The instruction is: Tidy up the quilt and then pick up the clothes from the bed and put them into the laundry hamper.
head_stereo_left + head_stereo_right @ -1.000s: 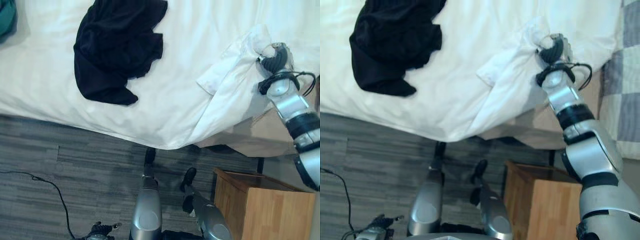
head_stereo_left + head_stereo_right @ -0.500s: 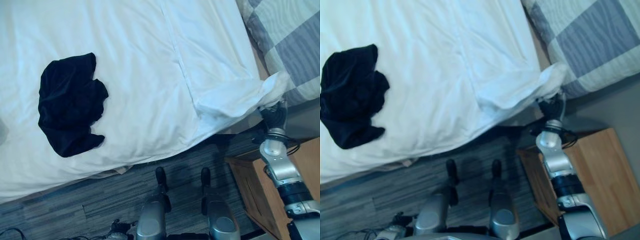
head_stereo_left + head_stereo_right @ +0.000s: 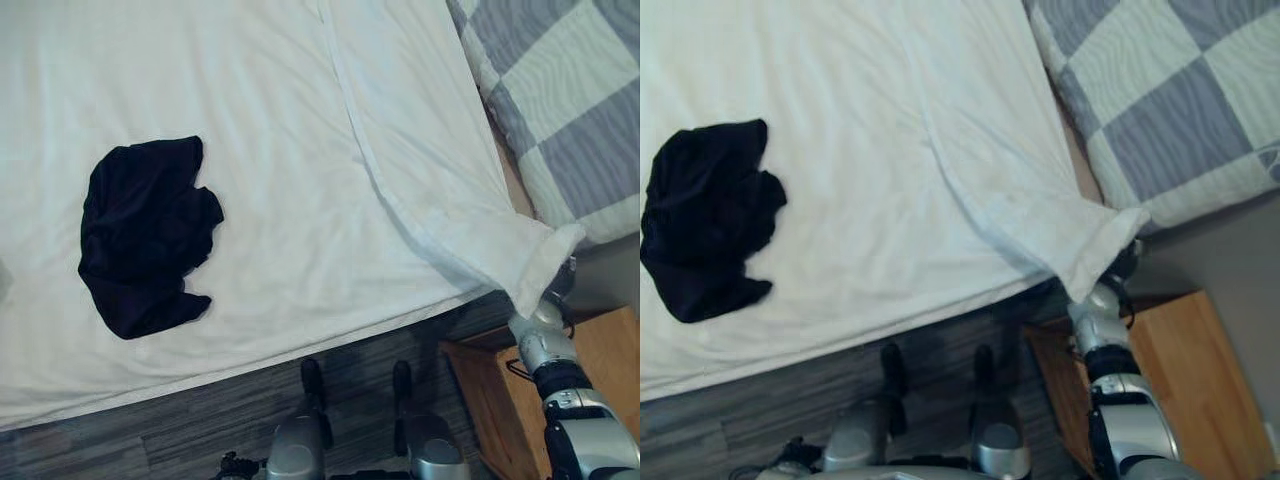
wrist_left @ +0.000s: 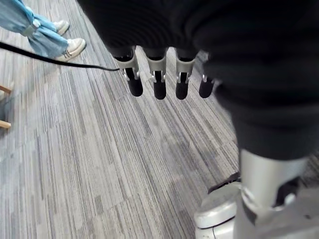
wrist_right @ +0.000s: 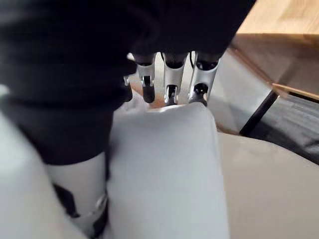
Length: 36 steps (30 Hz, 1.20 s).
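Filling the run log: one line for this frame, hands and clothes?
right hand: mostly open, at quilt corner at bed edge | left hand: open, over floor | black clothes: on bed

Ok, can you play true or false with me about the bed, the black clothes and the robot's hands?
1. The black clothes lie on the white quilt. True.
2. The right hand is at the quilt's corner, fingers mostly spread at the cloth. True.
3. The left hand is holding the black clothes. False: it hangs over the floor, fingers relaxed and holding nothing.
4. A wooden nightstand stands by the bed. True.
5. The checked pillow is plain red. False: it has grey and pale squares.
6. A person's shoes are on the bed. False: they are on the floor.
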### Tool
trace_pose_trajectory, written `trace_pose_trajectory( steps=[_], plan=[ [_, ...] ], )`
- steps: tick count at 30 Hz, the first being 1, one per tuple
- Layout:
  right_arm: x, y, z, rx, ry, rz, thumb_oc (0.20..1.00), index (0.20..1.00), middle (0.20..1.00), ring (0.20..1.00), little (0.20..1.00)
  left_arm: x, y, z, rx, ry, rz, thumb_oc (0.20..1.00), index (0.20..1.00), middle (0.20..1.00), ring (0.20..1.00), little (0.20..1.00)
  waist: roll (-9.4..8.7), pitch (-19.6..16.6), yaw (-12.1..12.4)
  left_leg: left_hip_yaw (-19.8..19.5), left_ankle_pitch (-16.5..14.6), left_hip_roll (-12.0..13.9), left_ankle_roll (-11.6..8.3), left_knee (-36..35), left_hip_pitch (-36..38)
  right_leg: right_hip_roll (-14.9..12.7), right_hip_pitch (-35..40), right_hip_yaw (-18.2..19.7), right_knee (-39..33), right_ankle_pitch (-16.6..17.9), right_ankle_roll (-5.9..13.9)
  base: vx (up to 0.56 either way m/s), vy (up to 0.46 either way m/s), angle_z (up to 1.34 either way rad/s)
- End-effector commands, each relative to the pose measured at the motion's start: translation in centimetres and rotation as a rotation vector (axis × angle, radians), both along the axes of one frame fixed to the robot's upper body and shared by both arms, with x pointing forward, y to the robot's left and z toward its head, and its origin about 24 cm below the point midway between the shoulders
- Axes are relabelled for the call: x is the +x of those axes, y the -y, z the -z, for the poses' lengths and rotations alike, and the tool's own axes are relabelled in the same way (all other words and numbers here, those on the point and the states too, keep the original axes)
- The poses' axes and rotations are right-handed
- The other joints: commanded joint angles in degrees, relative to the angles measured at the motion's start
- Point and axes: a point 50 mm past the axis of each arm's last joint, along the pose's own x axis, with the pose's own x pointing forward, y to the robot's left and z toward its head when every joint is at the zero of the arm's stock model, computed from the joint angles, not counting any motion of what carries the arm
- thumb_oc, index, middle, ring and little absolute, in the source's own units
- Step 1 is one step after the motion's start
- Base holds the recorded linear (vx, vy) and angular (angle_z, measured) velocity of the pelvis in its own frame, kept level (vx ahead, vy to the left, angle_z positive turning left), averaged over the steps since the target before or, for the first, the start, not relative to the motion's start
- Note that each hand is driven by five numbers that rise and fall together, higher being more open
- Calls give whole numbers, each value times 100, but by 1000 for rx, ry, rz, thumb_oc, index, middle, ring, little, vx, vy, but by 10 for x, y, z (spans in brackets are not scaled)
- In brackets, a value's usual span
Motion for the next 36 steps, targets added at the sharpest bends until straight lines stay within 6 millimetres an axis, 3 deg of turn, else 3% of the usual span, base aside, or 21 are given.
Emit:
trace_pose_trajectory(
  steps=[1,3,5,8,10,11,15,19,22,23,26,27,31,33,36],
  plan=[
    [-182,112,68,-86,-580,700,1000,1000,1000,1000,1000,-47,-1,9,15,-177,-15,1000,1000,1000,1000,1000,66,-262,-569,-149,-760,578,-224,842,-317,-306,-641,158,289,31,369,76,-24,29],
    [-184,132,39,-217,-533,743,1000,1000,1000,1000,1000,-54,-8,8,23,-205,-12,1000,1000,1000,1000,1000,-42,-428,-639,-143,-774,622,-220,802,-246,-254,-595,199,296,13,386,60,-14,26],
    [-183,138,27,-266,-499,734,1000,1000,1000,1000,1000,-58,-11,8,26,-220,-1,1000,1000,1000,1000,1000,-91,-523,-682,-135,-759,638,-219,775,-228,-220,-598,227,296,14,380,50,14,12],
    [-162,140,-4,-406,-432,516,1000,1000,1000,1000,1000,-62,-13,7,11,-235,-16,1000,1000,1000,1000,1000,-175,-642,-824,-103,-813,652,-229,757,-145,-146,-568,324,324,-38,393,69,81,-7],
    [-150,127,-1,-460,-492,326,1000,1000,1000,1000,1000,-62,-14,7,4,-236,-44,1000,1000,1000,1000,1000,-208,-691,-887,-65,-813,663,-219,737,-108,-125,-575,370,333,-51,383,33,64,-27],
    [-144,111,13,-450,-542,213,1000,1000,1000,1000,1000,-63,-15,7,10,-237,-55,1000,1000,1000,1000,1000,-251,-744,-915,-22,-774,691,-206,722,-104,-110,-602,407,327,-27,363,21,18,-40],
    [-143,98,32,-474,-677,63,1000,1000,1000,1000,1000,-59,-12,6,21,-240,-41,1000,1000,1000,1000,1000,-243,-750,-921,23,-799,716,-185,757,-22,-134,-560,430,300,3,374,37,18,-37],
    [-145,96,43,-416,-734,64,1000,1000,1000,1000,1000,-51,-14,5,-6,-244,-53,1000,1000,1000,1000,1000,-165,-711,-919,42,-821,719,-166,806,-7,-128,-592,483,379,-12,372,17,59,-14],
    [-144,103,36,-418,-672,119,1000,1000,1000,1000,1000,-47,-16,3,-13,-245,-71,1000,1000,1000,1000,1000,-146,-711,-892,24,-805,701,-159,806,-29,-133,-629,501,396,11,383,2,13,-6],
    [-136,113,16,-458,-572,150,1000,1000,1000,1000,1000,-43,-18,2,-13,-246,-72,1000,1000,1000,1000,1000,-150,-683,-868,1,-851,681,-144,827,-29,-153,-612,470,379,16,409,0,0,0],
    [-119,118,-12,-503,-424,132,1000,1000,1000,1000,1000,-42,-20,2,-13,-245,-69,1000,1000,1000,1000,1000,-159,-679,-854,-2,-835,667,-142,795,-61,-163,-660,457,347,49,423,-28,8,-2],
    [-94,113,-48,-549,-260,77,1000,1000,1000,1000,1000,-40,-20,2,-12,-241,-71,1000,1000,1000,1000,1000,-165,-651,-837,-6,-878,655,-137,786,-55,-166,-647,451,294,49,447,-41,16,1],
    [-50,73,-121,-648,92,-147,1000,1000,1000,1000,1000,-35,-18,1,-12,-232,-81,1000,1000,1000,1000,1000,-163,-589,-801,-24,-886,664,-149,782,-117,-173,-698,478,243,59,472,-11,20,-9],
    [-40,58,-139,-694,164,-217,1000,1000,1000,1000,1000,-34,-18,1,-14,-232,-85,1000,1000,1000,1000,1000,-155,-569,-790,-34,-878,666,-155,789,-139,-170,-714,487,241,56,470,6,12,-2],
    [-16,22,-187,-810,289,-371,1000,1000,1000,1000,1000,-25,-19,-1,-15,-229,-99,1000,1000,1000,1000,1000,-122,-480,-702,-75,-829,686,-196,819,-251,-172,-774,481,241,54,465,39,8,5]
  ],
)
